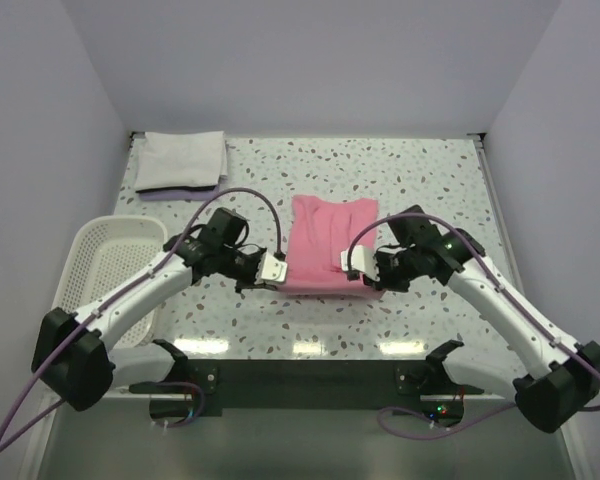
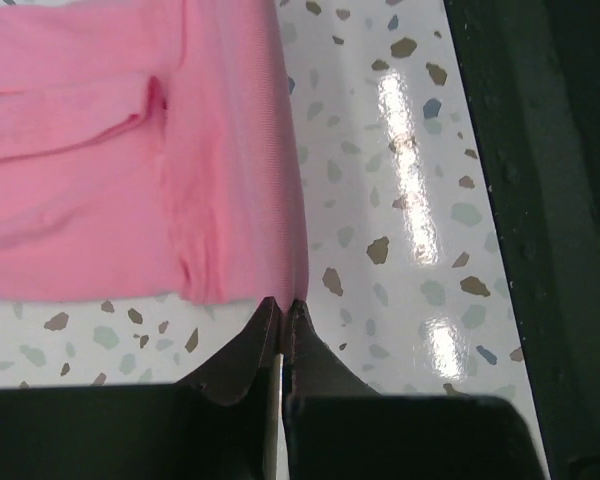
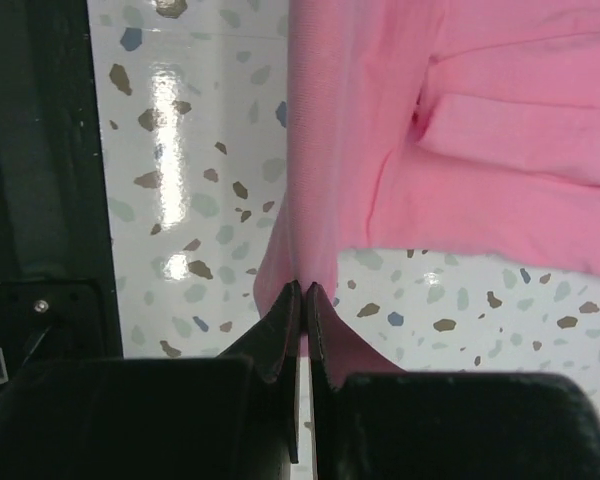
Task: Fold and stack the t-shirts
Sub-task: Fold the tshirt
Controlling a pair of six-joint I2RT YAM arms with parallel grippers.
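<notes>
- Nearest, along the bottom of the top view, both arm bases are sitting on a dark mounting plate (image 1: 300, 378) at the near edge of the speckled table (image 1: 450, 190).
- Just beyond it, the left gripper (image 1: 272, 268) is reaching in from the lower left and pinching the lower left corner of the pink t-shirt (image 1: 325, 240). In the left wrist view its jaws are pressing together, with the pink hem running right into their tips.
- Opposite it, the right gripper (image 1: 358, 262) is coming in from the lower right and clamping the shirt's lower right corner. In the right wrist view the jaws are squeezing shut on the cloth, and a little pink is showing below the tips.
- Between the two grippers, the pink t-shirt is lying near the middle of the frame as a narrow upright rectangle. Its sides and sleeves are lying folded inward, and its near edge is stretching from one gripper to the other.
- At the left edge, a white mesh basket (image 1: 82, 248) is resting on the table beside the left arm, well apart from the pink shirt.
- Farthest, in the upper left near the back wall, the white t-shirt (image 1: 183, 160) is lying as a folded rectangle, apart from both grippers.
</notes>
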